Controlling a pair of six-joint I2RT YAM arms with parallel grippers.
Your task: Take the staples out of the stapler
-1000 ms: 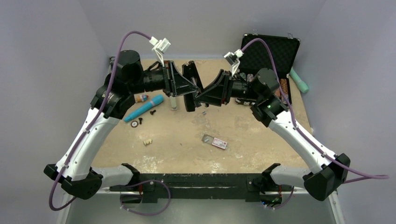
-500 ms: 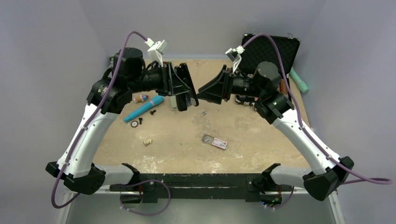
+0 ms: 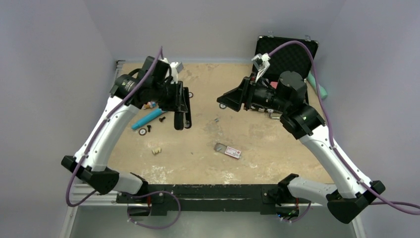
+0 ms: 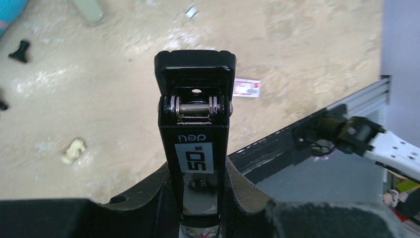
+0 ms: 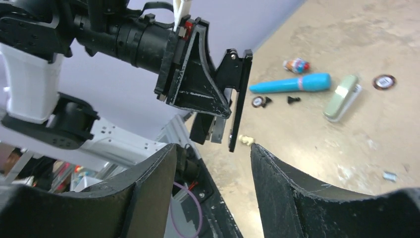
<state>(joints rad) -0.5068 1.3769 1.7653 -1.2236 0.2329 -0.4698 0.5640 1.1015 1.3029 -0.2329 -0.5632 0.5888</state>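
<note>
— While the left arm hangs over the counter [image 3: 267,144], where does the stapler [image 4: 196,116] sit?

— I have it in the left gripper [image 3: 181,105], clear of the surface above the left half of the counter. The two fingers [image 4: 148,191] press its black body from either side, so the gripper is narrow and clamped on it. From the left wrist, the printed label reads upside down, and the hinge pin shows at the far end beneath a raised black cover.

— And the right gripper [image 5: 213,148]?

— I see it standing wide and holding nothing, well apart from the stapler and pointed toward it; from the right wrist, the stapler's parts are splayed open.

— What lies below?

— A blue tube [image 3: 148,118] beside the left arm, a small red-and-white card [image 3: 232,151] near mid-counter, and an open black case [image 3: 297,52] at the far right corner.
</note>
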